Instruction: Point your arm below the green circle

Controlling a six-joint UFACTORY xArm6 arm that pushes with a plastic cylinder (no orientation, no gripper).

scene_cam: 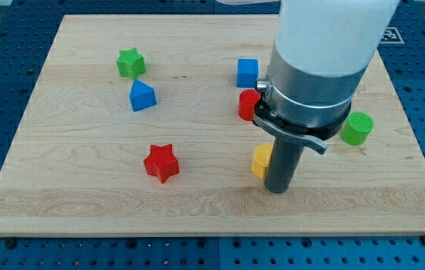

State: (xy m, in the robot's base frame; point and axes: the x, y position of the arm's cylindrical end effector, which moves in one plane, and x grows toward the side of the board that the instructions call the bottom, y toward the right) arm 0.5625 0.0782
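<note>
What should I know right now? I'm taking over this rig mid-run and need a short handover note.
My tip rests on the board near the view's bottom, right beside the yellow block.
The green circle sits near the board's right edge, up and to the view's right of my tip.
Done: nothing certain; my tip is not yet below the green circle.
Left: slide my tip toward the view's right until it stands just below the green circle, without nudging it.

Green star [131, 62], two blue blocks [143, 96] [247, 73], red star [160, 163], red block [248, 105], yellow block [261, 161], wooden board [85, 202]
</note>
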